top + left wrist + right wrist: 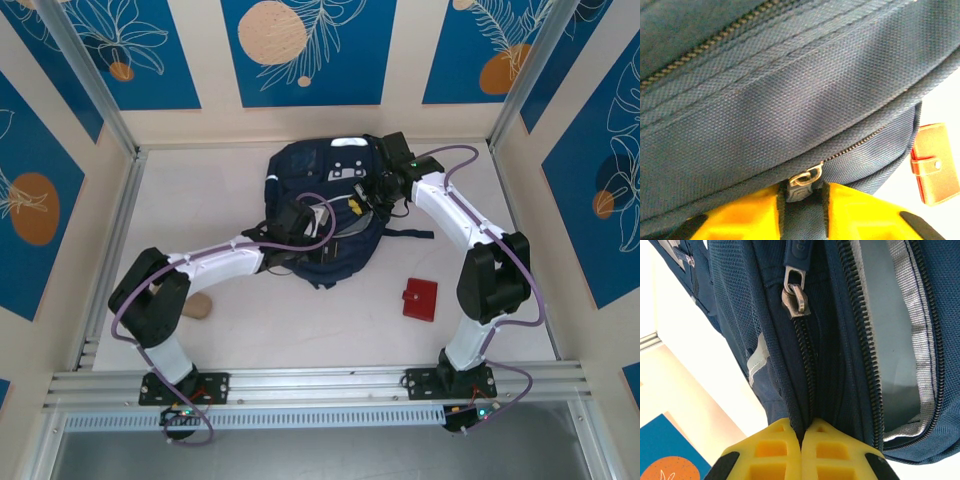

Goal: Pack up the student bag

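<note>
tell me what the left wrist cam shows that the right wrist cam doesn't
Left wrist: a red wallet beside the student bag, and a zipper pull between the open fingers of the left hand.
Right wrist: an open compartment with pale grey lining, a zipper slider above the right hand, which pinches the bag, and a blue wall panel.
Both: navy bag fabric, a zipper, and yellow fingers at the bottom edge.

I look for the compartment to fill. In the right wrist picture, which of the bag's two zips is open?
The student bag's right zip, teeth parted around pale grey lining. The left zip with the metal slider is closed.
</note>
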Tool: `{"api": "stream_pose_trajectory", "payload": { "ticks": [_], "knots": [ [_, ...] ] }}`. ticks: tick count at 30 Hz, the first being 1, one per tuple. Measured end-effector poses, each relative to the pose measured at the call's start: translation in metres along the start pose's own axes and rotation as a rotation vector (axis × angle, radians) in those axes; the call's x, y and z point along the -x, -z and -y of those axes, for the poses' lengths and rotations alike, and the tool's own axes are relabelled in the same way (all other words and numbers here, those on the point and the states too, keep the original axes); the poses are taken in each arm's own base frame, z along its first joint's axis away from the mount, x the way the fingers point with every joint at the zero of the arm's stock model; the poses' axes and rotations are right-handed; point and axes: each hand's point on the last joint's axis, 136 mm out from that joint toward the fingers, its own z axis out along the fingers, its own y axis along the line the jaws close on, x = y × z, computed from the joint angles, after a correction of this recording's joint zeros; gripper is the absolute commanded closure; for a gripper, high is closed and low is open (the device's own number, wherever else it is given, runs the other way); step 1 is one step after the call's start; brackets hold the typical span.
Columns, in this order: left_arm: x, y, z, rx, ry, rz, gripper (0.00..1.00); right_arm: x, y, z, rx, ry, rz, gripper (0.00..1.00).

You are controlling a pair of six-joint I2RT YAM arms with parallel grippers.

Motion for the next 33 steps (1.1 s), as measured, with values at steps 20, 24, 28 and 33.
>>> {"api": "stream_pose_trajectory", "payload": {
  "ticks": [20, 24, 28, 33],
  "knots": [
    [0.005, -0.002, -0.016, 0.082, -0.019, 0.068, 1.00, 0.002, -0.002, 0.002, -0.003, 0.000, 0.010, 1.00],
    [0.000, 0.005, -0.026, 0.137, -0.030, 0.082, 1.00, 0.005, -0.003, 0.006, -0.016, -0.002, 0.027, 1.00],
    [-0.009, 0.016, -0.043, 0.216, -0.034, 0.082, 1.00, 0.006, -0.002, 0.008, -0.023, -0.001, 0.044, 1.00],
    [-0.014, 0.029, -0.060, 0.305, -0.048, 0.083, 1.00, 0.008, 0.000, 0.009, -0.029, 0.005, 0.065, 1.00]
  ]
}}
